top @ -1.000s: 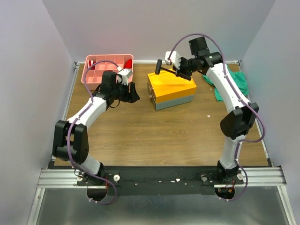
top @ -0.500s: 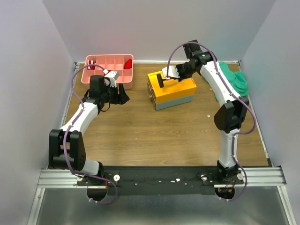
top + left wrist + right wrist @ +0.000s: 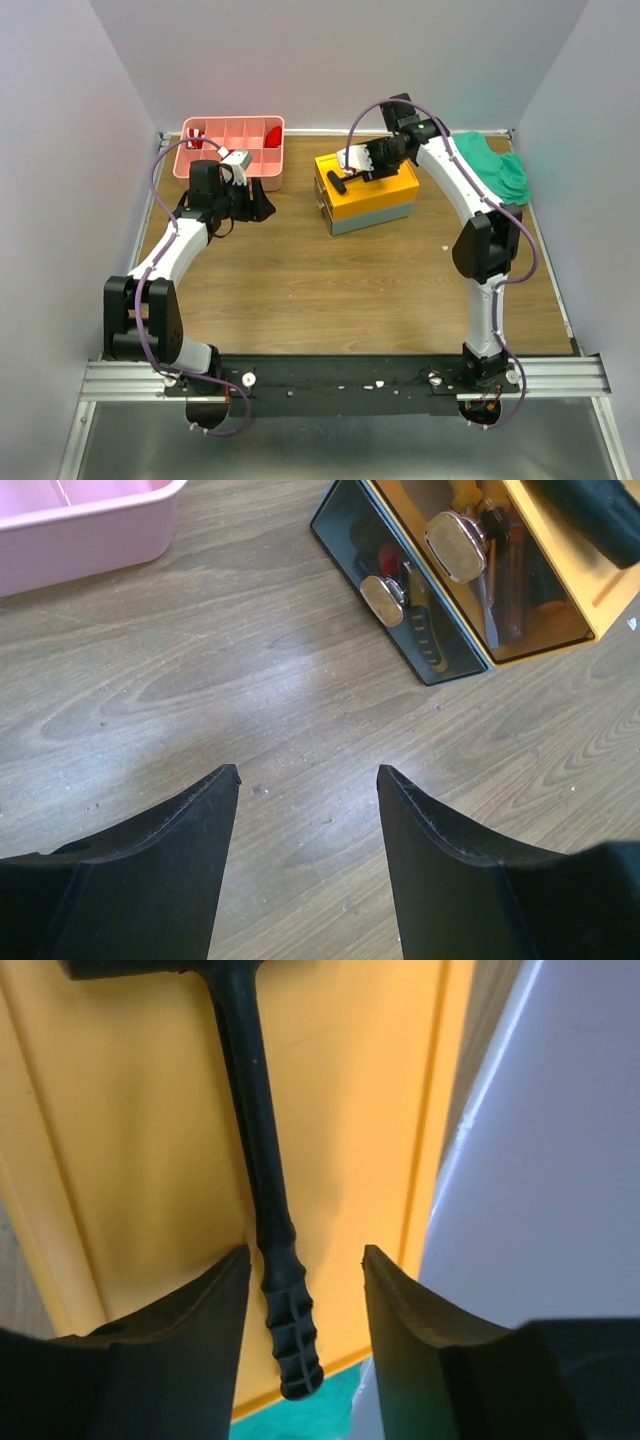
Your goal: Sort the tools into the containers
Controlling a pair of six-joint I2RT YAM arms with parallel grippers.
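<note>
Hammer, black, lies flat on the yellow lid of the grey toolbox, which sits towards the far middle of the wooden table. My right gripper hangs just over that lid with its jaws apart. The ribbed end of the handle runs between the two fingers, and I see a gap on either side, so nothing is gripped. The hammer's head points away from the wrist camera, and a strip of green cloth shows past the lid's edge.

From above, the cloth is bunched at the far right, just beside the toolbox. The pink tray stands at the far left, and a red item lies in one of its right-hand compartments. I cannot tell what it is.

My left gripper hovers over bare wood on the near side of the tray, between it and the toolbox. Its jaws are spread wide with nothing between them. Its camera looks through the toolbox's tinted side, past two shiny latches. Tool handles lie inside, one of them yellow and black.
</note>
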